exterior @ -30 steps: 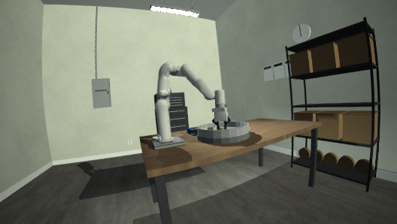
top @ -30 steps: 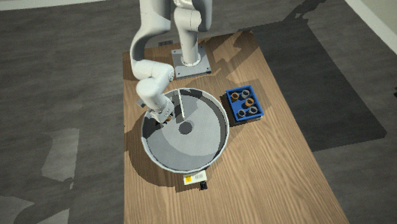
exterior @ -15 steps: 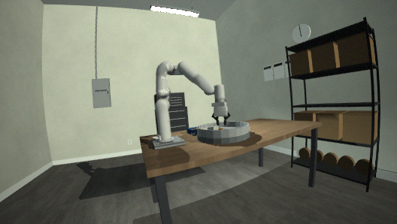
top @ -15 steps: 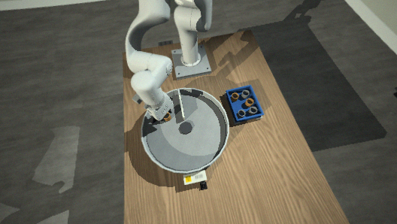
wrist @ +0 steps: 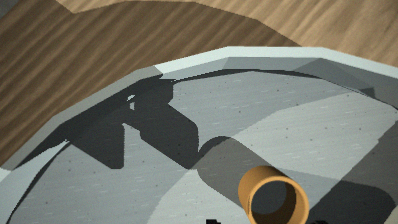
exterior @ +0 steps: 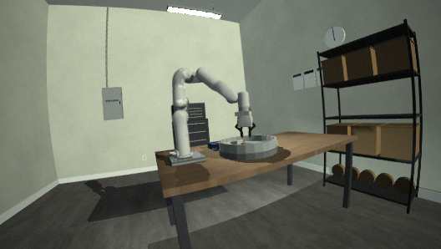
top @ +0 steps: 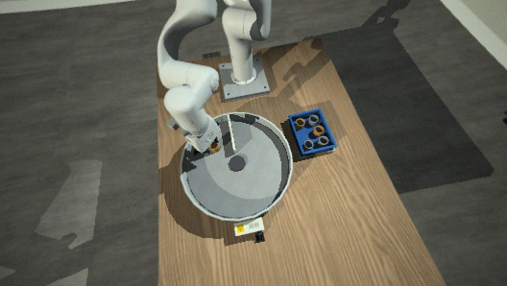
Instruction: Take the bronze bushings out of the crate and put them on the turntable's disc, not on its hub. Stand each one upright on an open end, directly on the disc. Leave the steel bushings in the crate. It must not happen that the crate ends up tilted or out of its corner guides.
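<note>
A bronze bushing (top: 216, 149) stands upright on an open end on the turntable's grey disc (top: 226, 184), left of the dark hub (top: 236, 163). In the wrist view the bronze bushing (wrist: 273, 196) sits low in the frame with its open end up. My gripper (exterior: 245, 133) hovers just above it, fingers half open with nothing between them. The blue crate (top: 310, 132) holds two bronze bushings (top: 300, 123) (top: 318, 130) and three steel bushings, one of them at the back (top: 313, 119).
The turntable has a raised pale rim (top: 287, 158) and a thin white bar (top: 230, 135) running from the rim toward the hub. A yellow-and-white label (top: 249, 226) and a small black block (top: 259, 236) lie in front of it. The arm's base (top: 244, 83) stands behind.
</note>
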You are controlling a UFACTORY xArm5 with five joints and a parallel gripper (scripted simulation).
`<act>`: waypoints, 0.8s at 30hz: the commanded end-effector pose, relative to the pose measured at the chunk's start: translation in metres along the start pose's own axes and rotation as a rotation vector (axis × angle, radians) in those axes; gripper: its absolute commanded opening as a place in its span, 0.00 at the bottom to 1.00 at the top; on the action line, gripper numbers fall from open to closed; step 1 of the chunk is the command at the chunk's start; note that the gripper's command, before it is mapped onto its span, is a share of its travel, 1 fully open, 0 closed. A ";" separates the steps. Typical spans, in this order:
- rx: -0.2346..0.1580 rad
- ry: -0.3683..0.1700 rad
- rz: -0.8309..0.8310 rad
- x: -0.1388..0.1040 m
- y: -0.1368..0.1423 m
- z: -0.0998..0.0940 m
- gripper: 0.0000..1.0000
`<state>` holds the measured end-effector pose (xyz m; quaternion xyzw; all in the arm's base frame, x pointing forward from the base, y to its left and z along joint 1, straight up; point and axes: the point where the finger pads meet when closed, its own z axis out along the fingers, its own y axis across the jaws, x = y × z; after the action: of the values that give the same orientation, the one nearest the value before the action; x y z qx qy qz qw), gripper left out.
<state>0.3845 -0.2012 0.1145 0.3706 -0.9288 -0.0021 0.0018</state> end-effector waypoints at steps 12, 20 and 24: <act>0.004 -0.001 0.000 -0.062 0.083 -0.001 0.48; 0.003 0.003 0.000 -0.132 0.186 0.003 0.48; 0.004 0.004 0.000 -0.162 0.229 0.003 0.48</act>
<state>0.3488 0.0199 0.1091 0.3758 -0.9267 -0.0026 0.0076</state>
